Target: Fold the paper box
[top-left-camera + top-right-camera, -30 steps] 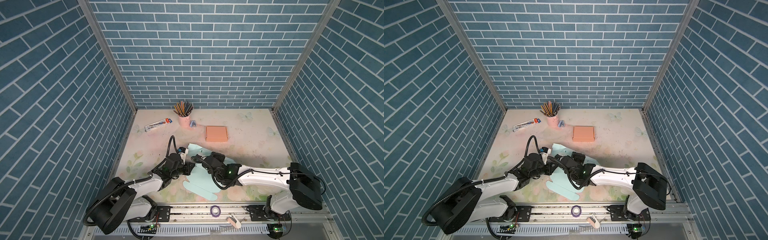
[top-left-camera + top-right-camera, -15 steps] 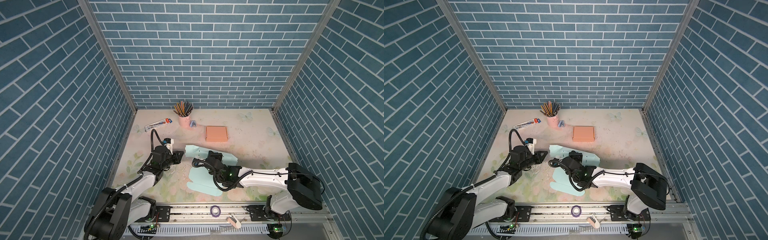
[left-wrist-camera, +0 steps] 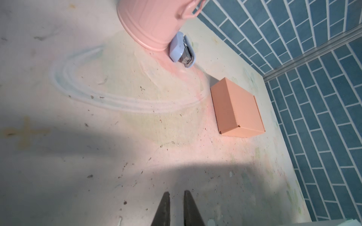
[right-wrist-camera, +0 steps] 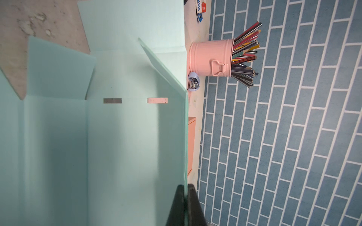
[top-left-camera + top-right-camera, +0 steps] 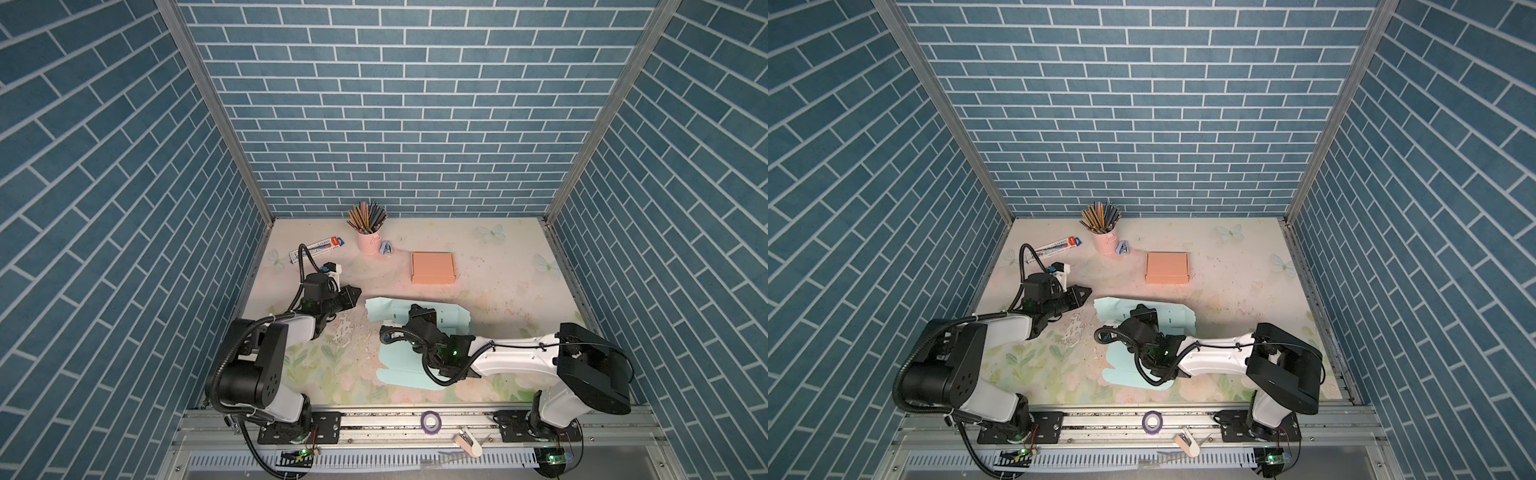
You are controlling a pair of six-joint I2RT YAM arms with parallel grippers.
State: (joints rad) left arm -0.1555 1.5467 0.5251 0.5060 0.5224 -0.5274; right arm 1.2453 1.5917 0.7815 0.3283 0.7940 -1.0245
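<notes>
The paper box [image 5: 399, 365] is a light teal cut blank lying at the front middle of the table, its far panel [image 5: 1173, 318] raised upright. In the right wrist view the paper box [image 4: 121, 137] fills about the left half of the frame, with two slots in a crease. My right gripper [image 4: 185, 185] is shut on the raised panel's edge, and it shows at that panel in both top views [image 5: 415, 309] [image 5: 1144, 311]. My left gripper [image 5: 354, 297] [image 5: 1086, 293] hovers left of the blank, apart from it. Its fingertips [image 3: 166, 195] stand narrowly open over bare table, holding nothing.
A closed orange box [image 5: 433, 267] [image 3: 235, 109] lies behind the blank. A pink cup of pencils [image 5: 368, 241] [image 4: 209, 58] and a small stapler [image 5: 386, 249] [image 3: 182, 51] stand at the back. A flat white packet [image 5: 318, 249] lies back left. Brick walls enclose three sides.
My left gripper has pulled away from the blank to the left and back. The right gripper stayed shut on the paper, whose far panel now stands raised.
</notes>
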